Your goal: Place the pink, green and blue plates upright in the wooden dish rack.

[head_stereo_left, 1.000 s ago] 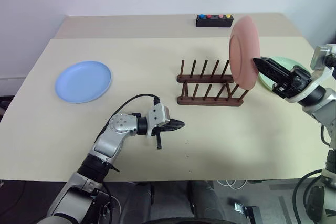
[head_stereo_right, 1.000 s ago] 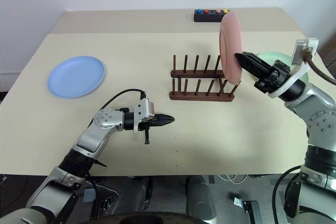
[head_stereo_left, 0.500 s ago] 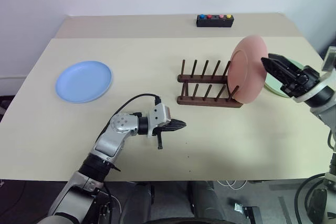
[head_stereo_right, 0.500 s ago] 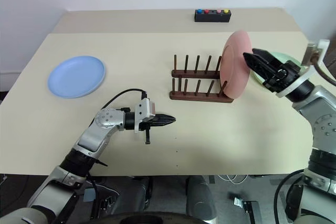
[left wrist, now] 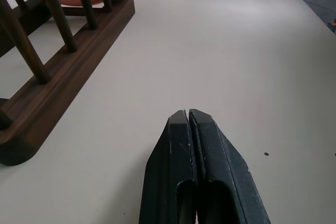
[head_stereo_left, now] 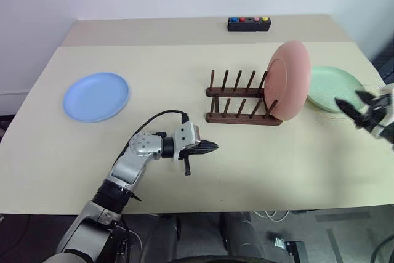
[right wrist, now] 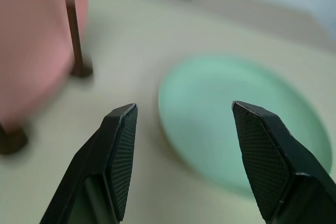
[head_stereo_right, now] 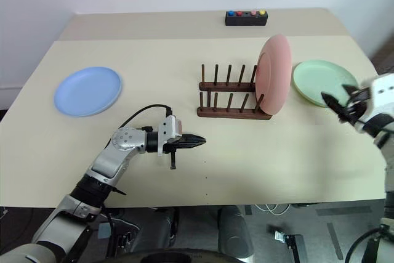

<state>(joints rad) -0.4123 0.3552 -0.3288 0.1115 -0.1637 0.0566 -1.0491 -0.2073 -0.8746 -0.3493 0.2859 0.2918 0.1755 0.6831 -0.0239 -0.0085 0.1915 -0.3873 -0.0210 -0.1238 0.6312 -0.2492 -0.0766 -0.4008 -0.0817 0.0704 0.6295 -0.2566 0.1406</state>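
Left pincer (head_stereo_left: 212, 147) clamped tight, holding nothing, low over the tabletop (head_stereo_left: 258, 164) near the front edge, pointing right, tips short of the rack. Right pincer (right wrist: 181, 129) spread wide, empty, above the tabletop's right side, facing the green plate (head_stereo_left: 333, 88). Green plate flat on the tabletop, just right of the wooden dish rack (head_stereo_left: 241, 104). Pink plate (head_stereo_left: 288, 80) stands upright at the rack's right end, leaning between the end pegs; other slots free. Blue plate (head_stereo_left: 96, 96) flat, far left, well apart from the rack. Black button box (head_stereo_left: 249, 24) at the far edge.
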